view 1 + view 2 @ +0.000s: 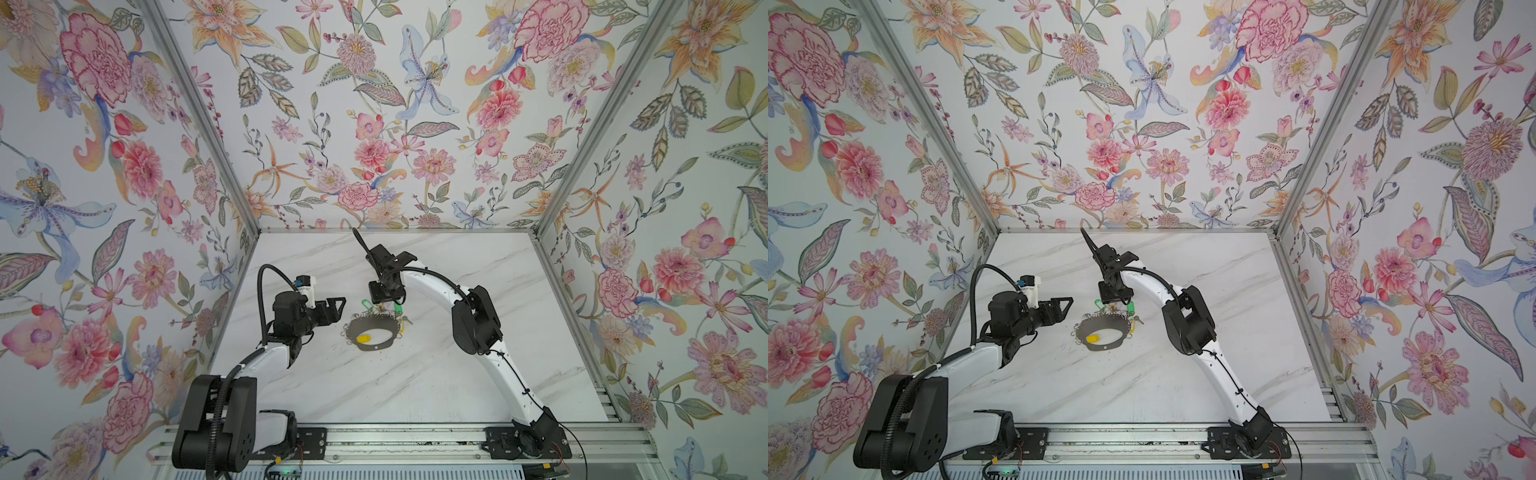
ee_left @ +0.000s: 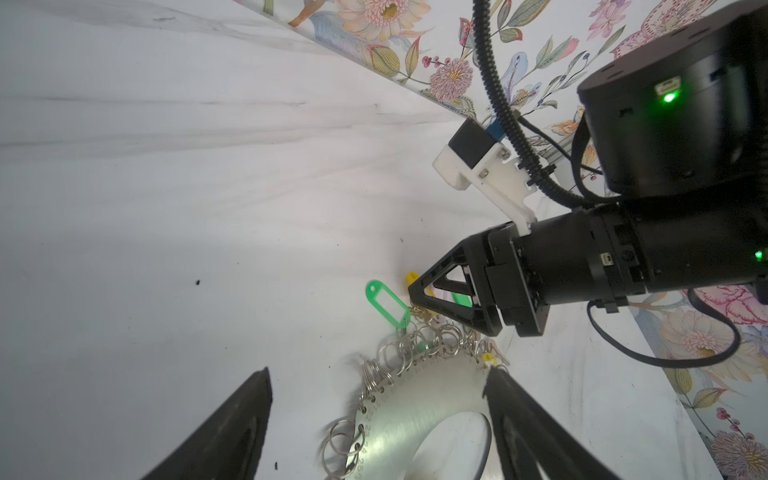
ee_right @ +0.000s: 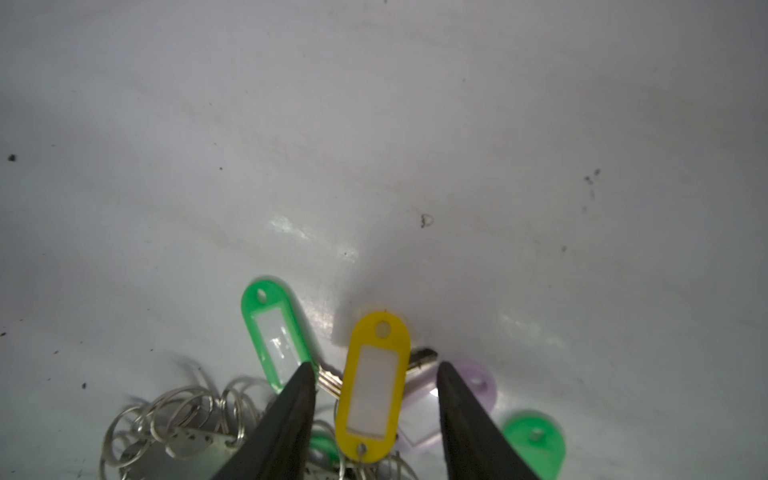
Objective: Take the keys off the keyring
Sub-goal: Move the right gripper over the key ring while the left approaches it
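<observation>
The right hand point(image 3: 374, 365), spread, straddles a yellow-tagged key point(image 3: 376, 386); the left hand point(image 2: 378, 372) gapes empty above the keyring point(image 2: 415, 399). The light, slick tag looks best pinched edgewise

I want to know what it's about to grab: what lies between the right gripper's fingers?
The yellow tag of a key lies between the open right gripper's fingers, clear of both, in the right wrist view.

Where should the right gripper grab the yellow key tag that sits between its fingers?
Pinch the yellow tag across its narrow middle, coming from above as the right gripper points: the flat oval lies lengthwise, so its long edges face the open jaws.
</observation>
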Available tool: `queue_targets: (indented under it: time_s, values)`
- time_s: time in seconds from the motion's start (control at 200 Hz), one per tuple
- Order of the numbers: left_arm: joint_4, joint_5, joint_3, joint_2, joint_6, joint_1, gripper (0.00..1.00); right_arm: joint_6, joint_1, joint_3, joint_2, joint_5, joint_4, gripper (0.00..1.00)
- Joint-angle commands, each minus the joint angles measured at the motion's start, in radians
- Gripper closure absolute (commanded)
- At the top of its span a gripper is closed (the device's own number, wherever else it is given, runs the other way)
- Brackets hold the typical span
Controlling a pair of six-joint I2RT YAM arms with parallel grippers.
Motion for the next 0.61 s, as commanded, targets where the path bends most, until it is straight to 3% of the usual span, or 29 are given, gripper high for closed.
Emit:
queue_targets:
  time_s: [0.0, 0.16, 0.305, 0.601]
  values:
    - [0.021, 0.039, -0.012, -0.020, -0.014, -0.004, 0.16, -0.003, 0.025, 0.001, -0.031, 0.107, -0.074, 0.51]
    - [0.026, 0.038, -0.016, -0.022, -0.014, -0.018, 0.16, -0.002, 0.025, -0.069, -0.131, 0.123, -0.073, 0.50]
    - [0.013, 0.033, -0.008, -0.025, -0.006, -0.022, 0.16, -0.013, 0.032, -0.160, -0.232, 0.245, -0.072, 0.50]
    - [0.005, 0.017, 0.009, -0.005, 0.006, -0.041, 0.18, 0.029, -0.008, -0.529, -0.455, 0.063, 0.089, 0.51]
